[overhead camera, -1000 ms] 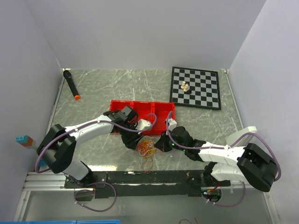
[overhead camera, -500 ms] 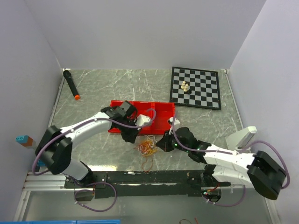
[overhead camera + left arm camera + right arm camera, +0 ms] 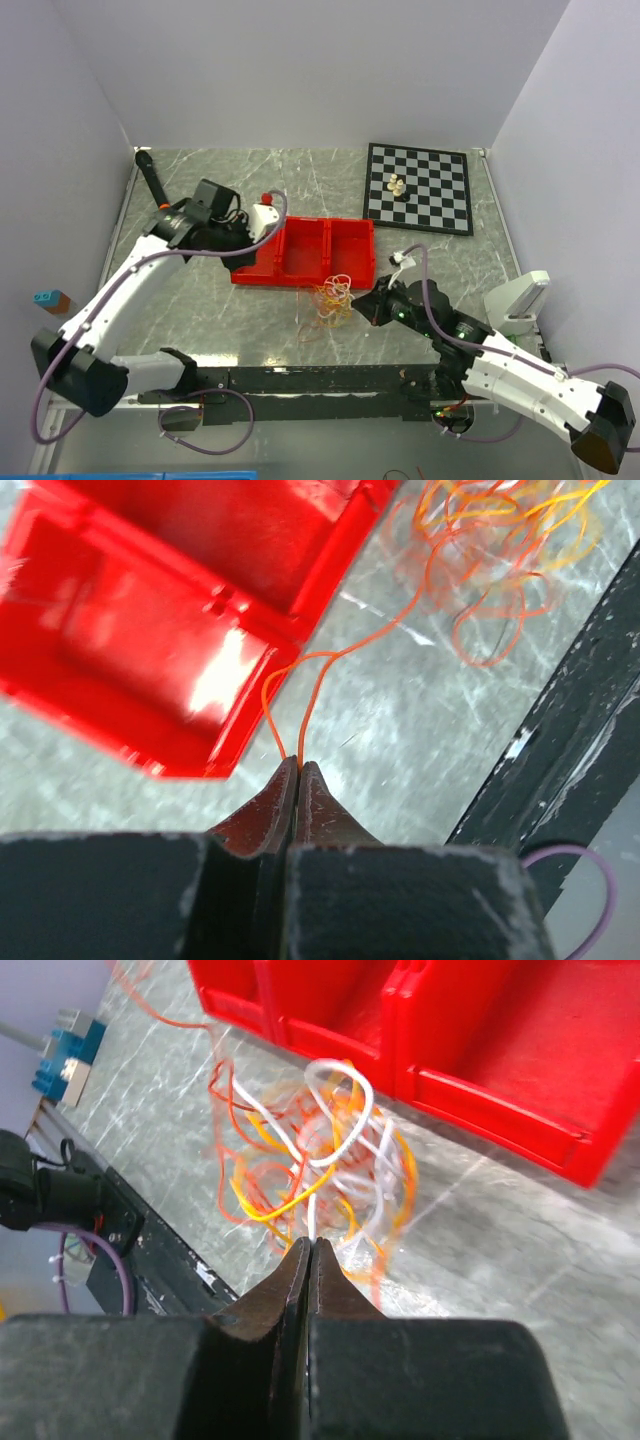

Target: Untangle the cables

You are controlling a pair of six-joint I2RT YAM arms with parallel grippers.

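We see the cables in one small loopy bunch hanging above the grey tabletop. The bunch hangs just beside the front wall of the red tray, near the tray's right half. It has orange, yellow, red and white strings all mixed up together.

Our left hand is pinched tight, with its two fingers pressed together. It holds an orange cable. Two thin orange lines come out from between the fingertips. They bend past the corner of the red tray and run back into the bunch. From the top view, this hand is up by the left end of the tray, well apart from the bunch.

Our right hand is pinched tight too. It holds a white cable that goes from the fingertips right into the bunch and makes a loop there. This hand is just beside the bunch, on its right side.

The red tray has three boxes in a row.

Far back on the right lies a chessboard. A few small pale chess pieces stand close together on it. A black microphone lies at the far left of the tabletop, near the left arm.
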